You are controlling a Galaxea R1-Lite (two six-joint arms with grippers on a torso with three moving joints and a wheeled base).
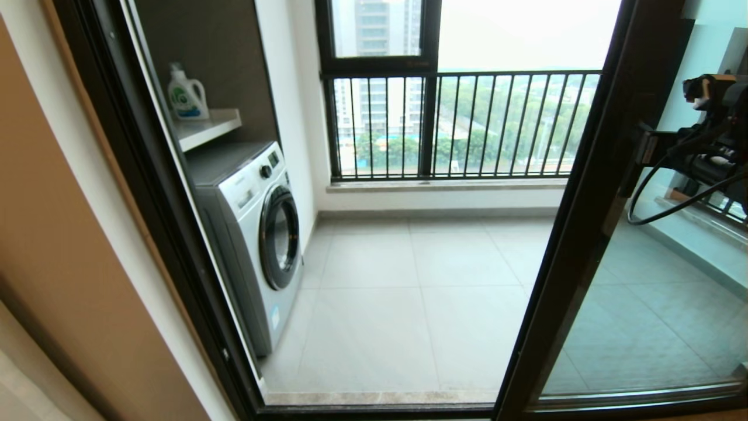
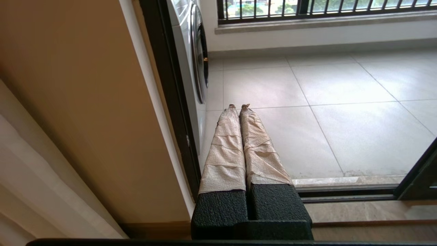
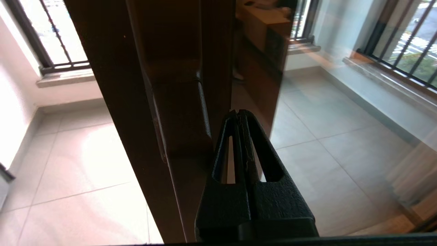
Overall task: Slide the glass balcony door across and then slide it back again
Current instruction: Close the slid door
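Glass balcony door [image 1: 590, 234] stands slid to the right — right pincer [image 3: 238, 111], pressed together, just beside its handle [image 3: 201, 102]; left pincer [image 2: 239, 106] pressed together, well apart.

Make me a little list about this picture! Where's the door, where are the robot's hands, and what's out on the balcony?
Door: the glass balcony door stands at the right, doorway open at its left.
Right gripper: shut, empty, close to the door's dark frame; touching or not is unclear.
Left gripper: shut, empty, low by the left door post.
Balcony: washing machine on the left, detergent bottle on the shelf above it, railing at the back.
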